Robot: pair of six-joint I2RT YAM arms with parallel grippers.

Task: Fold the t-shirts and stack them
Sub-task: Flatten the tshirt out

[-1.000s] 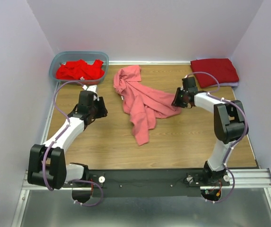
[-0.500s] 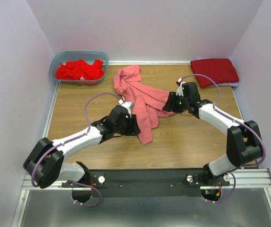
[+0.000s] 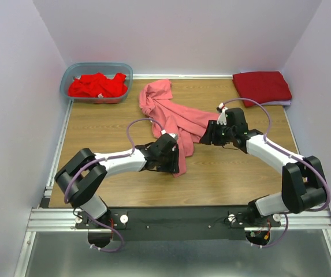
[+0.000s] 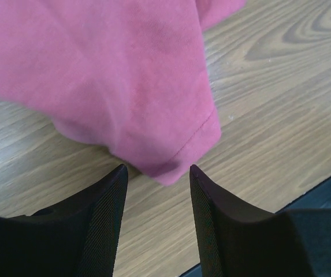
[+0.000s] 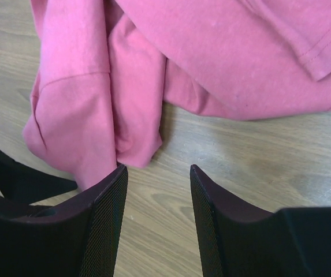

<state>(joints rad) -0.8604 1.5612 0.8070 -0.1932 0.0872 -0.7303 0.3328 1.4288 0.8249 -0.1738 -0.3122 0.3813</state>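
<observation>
Now | step: grasping crumpled pink t-shirt [image 3: 171, 118] | my left tool [image 4: 158, 171], right tool [image 5: 158, 171] apart, empty | next: pinch edges, spread flat

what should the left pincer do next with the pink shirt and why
Probably ease the left pincer a little forward and close on the salmon-pink t-shirt: its jaws stand open, and the shirt's hemmed corner lies on the table right at the gap, not yet gripped.
</observation>
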